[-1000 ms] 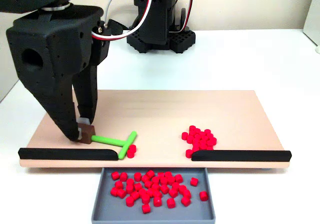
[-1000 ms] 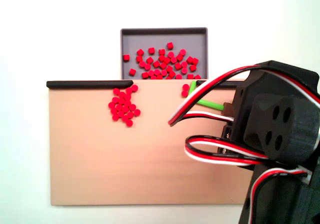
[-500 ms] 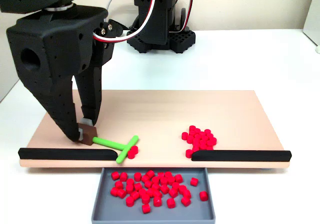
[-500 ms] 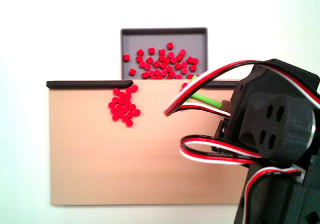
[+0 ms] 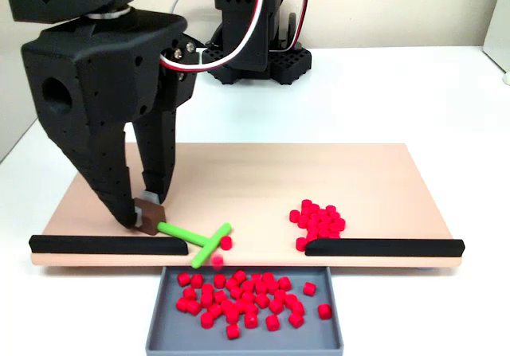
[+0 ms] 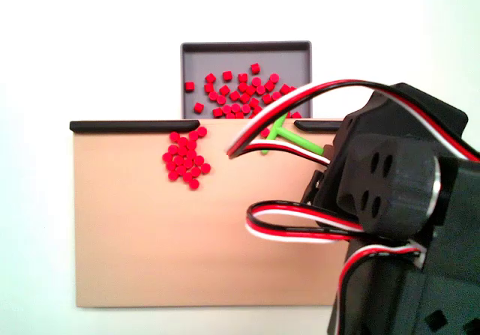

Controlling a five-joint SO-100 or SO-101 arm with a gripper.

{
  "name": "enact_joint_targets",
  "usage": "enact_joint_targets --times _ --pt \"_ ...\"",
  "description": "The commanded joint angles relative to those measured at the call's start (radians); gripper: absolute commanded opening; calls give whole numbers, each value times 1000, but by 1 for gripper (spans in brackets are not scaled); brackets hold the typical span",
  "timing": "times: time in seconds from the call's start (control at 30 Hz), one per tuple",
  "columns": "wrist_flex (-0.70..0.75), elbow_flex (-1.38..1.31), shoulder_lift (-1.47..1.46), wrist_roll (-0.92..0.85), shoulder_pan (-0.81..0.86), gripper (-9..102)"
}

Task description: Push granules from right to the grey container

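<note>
Running this remotely. In a fixed view the gripper (image 5: pixel 144 215) is clamped on the small brown block at the handle end of the green T-shaped stick (image 5: pixel 194 237). In the other fixed view the arm body plus red/white/black cables cover that whole corner, so I can't see the fingers there, just part of the stick (image 6: pixel 289 136) poking out past the wires.

The stick's crossbar sits at the gap between the two black strips (image 5: pixel 107 244), right at the board edge. One granule (image 5: pixel 225 243) is touching the crossbar on the side away from the gripper; looks like another sits just past the bar over the tray, but it's blurry, can't say for sure.

The main loose pile of granules (image 5: pixel 317 221) is well past the stick's far end, away from the gripper, bunched against the other black strip (image 5: pixel 384 247). Roughly 20, they overlap so no exact count.

Grey container (image 5: pixel 244 338) is just below the crossbar, off the tan board (image 5: pixel 263 181) edge. Approx 35 red pieces in it, packed mostly in the middle; its near edge is cut off by the frame.
</note>
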Motion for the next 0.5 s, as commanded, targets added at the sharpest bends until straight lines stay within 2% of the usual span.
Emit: enact_joint_targets --times 0.0,0.47 --pt "5 -23 34 49 -15 0" --pt "5 -29 34 462 -48 0"
